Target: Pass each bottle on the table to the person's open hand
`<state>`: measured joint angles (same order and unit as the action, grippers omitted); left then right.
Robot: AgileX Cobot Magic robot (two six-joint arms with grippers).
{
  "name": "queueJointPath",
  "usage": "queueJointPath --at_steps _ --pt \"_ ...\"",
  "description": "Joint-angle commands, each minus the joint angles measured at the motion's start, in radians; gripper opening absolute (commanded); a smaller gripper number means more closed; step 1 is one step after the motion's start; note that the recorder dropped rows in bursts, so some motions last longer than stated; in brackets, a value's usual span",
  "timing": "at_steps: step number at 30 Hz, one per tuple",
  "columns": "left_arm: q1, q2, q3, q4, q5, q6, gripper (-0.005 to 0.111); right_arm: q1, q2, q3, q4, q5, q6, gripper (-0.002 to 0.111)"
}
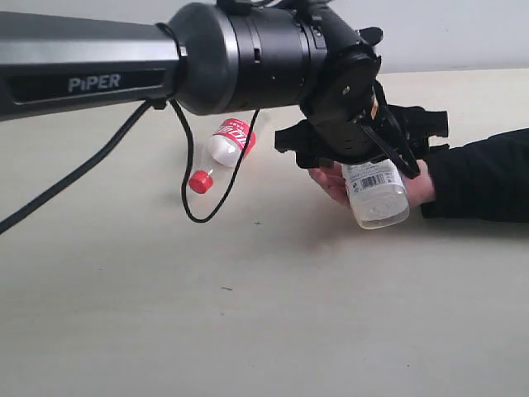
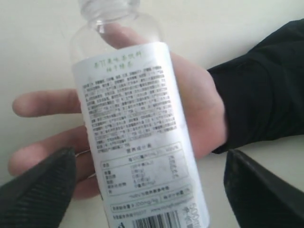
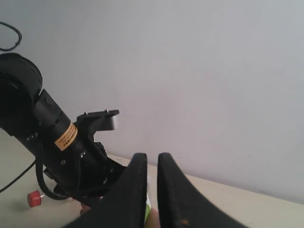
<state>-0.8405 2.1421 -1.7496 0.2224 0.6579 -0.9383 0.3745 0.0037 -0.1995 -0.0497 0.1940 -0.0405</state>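
Note:
A clear bottle with a white printed label (image 1: 376, 194) lies across the person's open palm (image 1: 331, 184). My left gripper (image 1: 364, 136) hangs over it, open. In the left wrist view the same bottle (image 2: 137, 142) rests on the hand (image 2: 202, 114), and the left gripper (image 2: 147, 187) has its jaws wide, with a gap to the bottle on each side. A clear bottle with a red label and red cap (image 1: 223, 150) lies on the table (image 1: 248, 314) behind the arm. My right gripper (image 3: 152, 157) is raised, slightly open, with nothing between its fingers.
The person's black sleeve (image 1: 483, 174) reaches in from the right edge. A black cable (image 1: 192, 203) loops down from the left arm in front of the red-label bottle. The pale wall (image 3: 213, 71) rises behind the table's far edge.

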Motion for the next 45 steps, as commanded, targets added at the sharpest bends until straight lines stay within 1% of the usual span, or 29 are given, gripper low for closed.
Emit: queueJointPath --at_steps 1,3,5,7,10,11,14,16,18,20,22,23,26,28,30,31,33,35,37,40,42,45 --pt "0.004 -0.058 -0.007 0.002 0.011 0.021 0.078 -0.004 -0.004 0.002 -0.001 0.000 -0.009 0.010" --pt "0.004 -0.082 -0.007 0.002 0.018 0.024 0.072 -0.004 -0.004 0.002 -0.001 0.000 -0.009 0.010" --pt "0.004 -0.107 -0.007 0.002 0.039 0.024 0.057 -0.004 -0.004 0.002 -0.001 0.000 -0.009 0.010" --pt "0.004 -0.129 -0.007 0.004 0.073 0.027 0.037 -0.004 -0.004 0.002 -0.001 0.000 -0.009 0.010" --pt "0.004 -0.167 -0.007 0.006 0.151 0.111 -0.001 -0.004 -0.004 0.002 -0.001 0.000 -0.009 0.010" --pt "0.004 -0.180 -0.007 0.010 0.177 0.135 0.001 -0.004 -0.004 0.002 -0.001 0.000 -0.009 0.010" --pt "-0.003 -0.219 -0.007 0.024 0.241 0.190 0.001 -0.004 -0.004 0.002 -0.001 0.000 -0.009 0.010" --pt "-0.027 -0.251 0.014 0.094 0.259 0.200 0.001 -0.004 -0.004 0.002 -0.001 0.000 -0.009 0.010" --pt "-0.066 -0.299 0.076 0.211 0.263 0.166 0.001 -0.004 -0.004 0.002 -0.001 0.000 -0.009 0.010" --pt "-0.096 -0.355 0.180 0.300 0.252 0.098 0.000 -0.004 -0.004 0.002 -0.001 0.000 -0.009 0.010" --pt "-0.143 -0.439 0.319 0.356 0.153 0.063 0.000 -0.004 -0.004 0.002 -0.001 0.000 -0.009 0.010" --pt "-0.166 -0.487 0.410 0.417 0.097 0.015 0.000 -0.004 -0.004 0.002 -0.001 0.000 -0.009 0.010" --pt "-0.248 -0.620 0.665 0.691 -0.082 -0.281 0.000 -0.004 -0.004 0.002 -0.001 0.000 -0.009 0.010" --pt "-0.292 -0.739 0.812 0.914 -0.110 -0.497 0.000 -0.004 -0.004 0.002 -0.001 0.000 -0.009 0.010" --pt "-0.312 -0.855 0.921 1.046 -0.118 -0.611 0.000 -0.004 -0.004 0.002 -0.001 0.000 -0.009 0.010" --pt "-0.313 -0.903 0.953 1.065 -0.129 -0.618 0.000 -0.004 -0.004 0.002 -0.001 0.000 -0.009 0.010" --pt "-0.313 -1.021 1.017 1.065 -0.175 -0.591 0.000 -0.004 -0.004 0.002 -0.001 0.000 -0.009 0.010" --pt "-0.313 -1.120 1.061 1.065 -0.194 -0.536 0.000 -0.004 -0.004 0.002 -0.001 0.000 -0.009 0.010" --pt "-0.313 -1.214 1.098 1.065 -0.189 -0.494 0.000 -0.004 -0.004 0.002 -0.001 0.000 -0.009 0.010" --pt "-0.308 -1.310 1.118 1.072 -0.166 -0.448 0.000 -0.004 -0.004 0.002 -0.001 0.000 -0.009 0.010" --pt "-0.308 -1.364 1.118 1.072 -0.162 -0.308 0.000 -0.004 -0.004 0.002 -0.001 0.000 -0.009 0.010" --pt "-0.308 -1.423 1.125 1.059 -0.162 -0.017 0.000 -0.004 -0.004 0.002 -0.001 0.000 -0.009 0.010"
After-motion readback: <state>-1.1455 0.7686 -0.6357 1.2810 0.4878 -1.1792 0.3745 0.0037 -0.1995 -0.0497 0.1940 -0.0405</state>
